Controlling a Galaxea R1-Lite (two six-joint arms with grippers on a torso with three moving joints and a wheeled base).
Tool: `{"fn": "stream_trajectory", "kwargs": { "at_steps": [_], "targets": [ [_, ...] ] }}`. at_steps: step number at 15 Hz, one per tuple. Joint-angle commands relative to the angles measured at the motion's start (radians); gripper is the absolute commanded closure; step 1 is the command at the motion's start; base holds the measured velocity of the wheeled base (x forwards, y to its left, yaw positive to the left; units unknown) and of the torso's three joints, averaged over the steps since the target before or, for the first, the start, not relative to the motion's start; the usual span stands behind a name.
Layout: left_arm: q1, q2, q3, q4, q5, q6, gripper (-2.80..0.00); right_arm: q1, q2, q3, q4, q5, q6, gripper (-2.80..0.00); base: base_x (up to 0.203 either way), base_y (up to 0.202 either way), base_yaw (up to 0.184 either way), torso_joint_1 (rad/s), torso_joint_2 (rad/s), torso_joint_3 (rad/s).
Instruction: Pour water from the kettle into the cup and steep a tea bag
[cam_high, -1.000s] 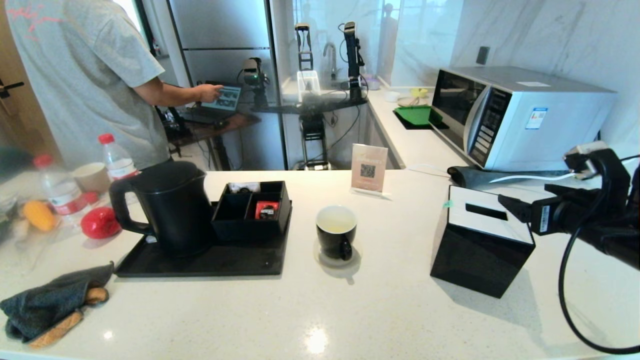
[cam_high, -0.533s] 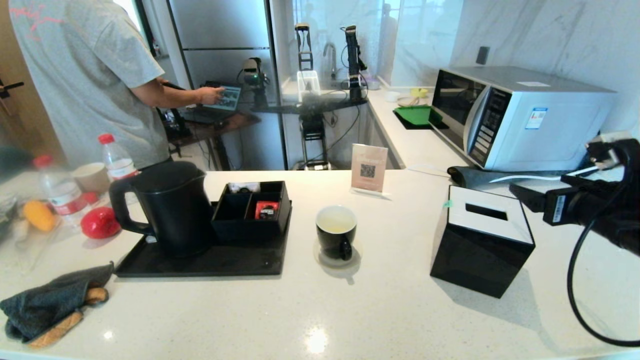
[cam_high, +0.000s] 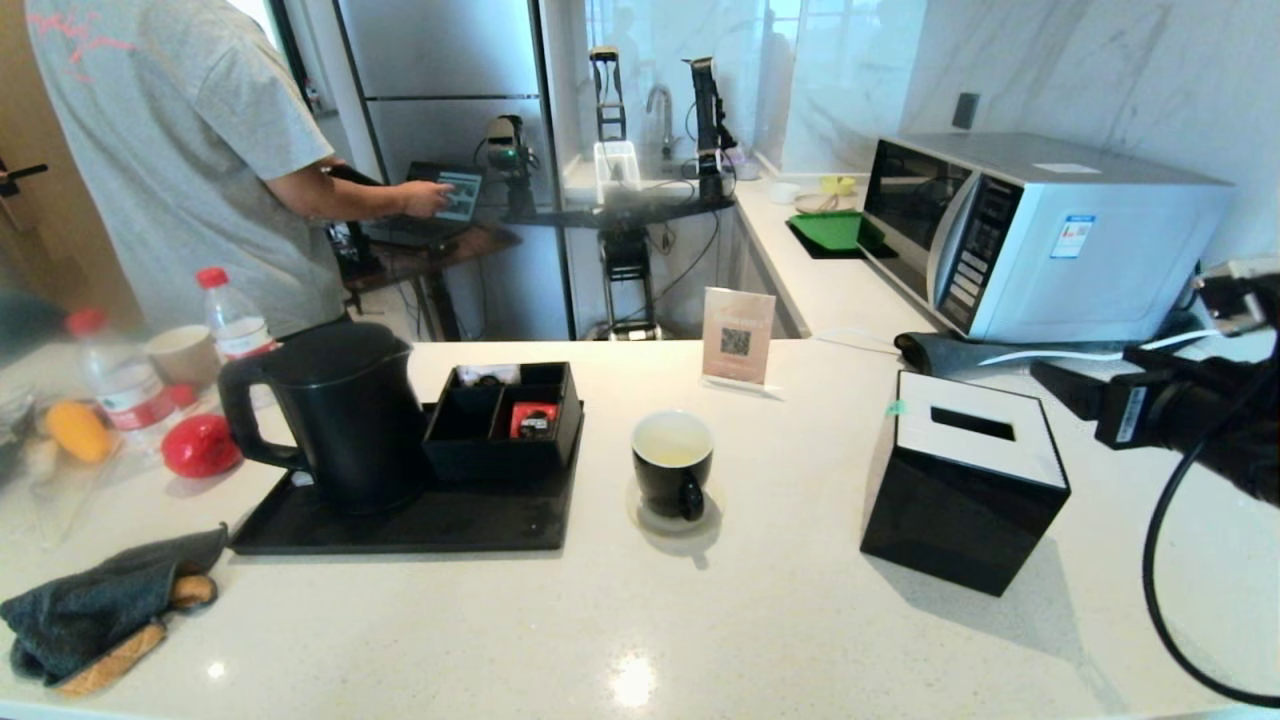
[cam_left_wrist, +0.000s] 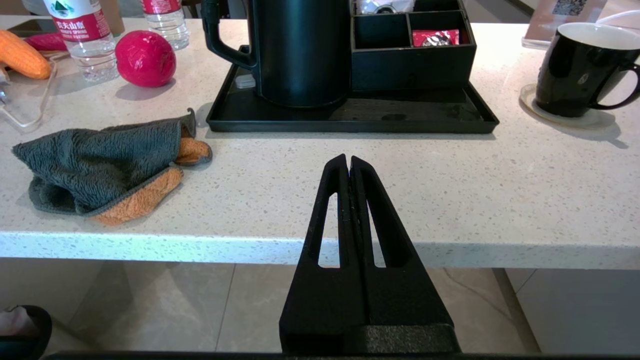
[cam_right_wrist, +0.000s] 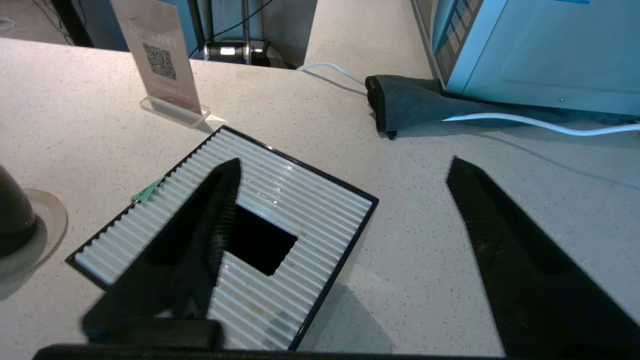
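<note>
the kettle (cam_high: 340, 415) is standing upright at the left end of a black tray (cam_high: 400, 530) on the tabletop (cam_high: 700, 620), handle turned to the robot's left, lid shut. a black divided organiser box (cam_high: 505, 420) is sitting just beside it on the same tray, with a red packet (cam_high: 532, 418) lying in one of its compartments.

the cup (cam_high: 673, 463) is resting on a small round coaster (cam_high: 675, 522) to the right of the tray, apart from it, its ear handle facing the robot. its white inside is showing pale yellowish water (cam_high: 672, 455) low down. the tea bag itself is not making itself out in any view; only a tiny teal tag (cam_high: 895, 408) is lying at the near-left top edge of the black tissue box (cam_high: 965, 485), which is standing well right of the cup.

the right gripper (cam_right_wrist: 345, 180) is hovering above the tabletop to the right of the tissue box, jaws standing wide apart with nothing between them; in the wrist view one finger (cam_right_wrist: 200, 220) is overlapping the box's ribbed white top. in the head view it is showing at the right edge (cam_high: 1075, 390), pointing leftward.

the left gripper (cam_left_wrist: 348, 165) is sitting parked low in front of the tabletop's edge, jaws pressed together, holding nothing.

off to the left: a grey-and-orange cloth (cam_high: 100, 610), a red ball (cam_high: 200, 445), two water bottles (cam_high: 230, 315). a microwave (cam_high: 1040, 235) is standing at the back right. a person in a grey shirt (cam_high: 180, 150) is standing beyond the tabletop.
</note>
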Motion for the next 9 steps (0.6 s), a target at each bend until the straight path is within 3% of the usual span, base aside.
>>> {"fn": "stream_trajectory", "kwargs": {
  "at_steps": [1, 9],
  "targets": [
    [0.000, 0.000, 0.000, 0.000, 0.001, -0.001, 0.00, 0.005, -0.041, 0.031, 0.000, 0.016, 0.002, 0.00, 0.000, 0.000, 0.000, 0.000, 0.00, 0.000],
    [0.000, 0.000, 0.000, 0.000, 0.001, -0.001, 0.00, 0.183, -0.077, 0.021, 0.028, 0.017, 0.005, 0.00, 0.000, 0.000, 0.000, 0.000, 0.00, 0.000]
  ]
}}
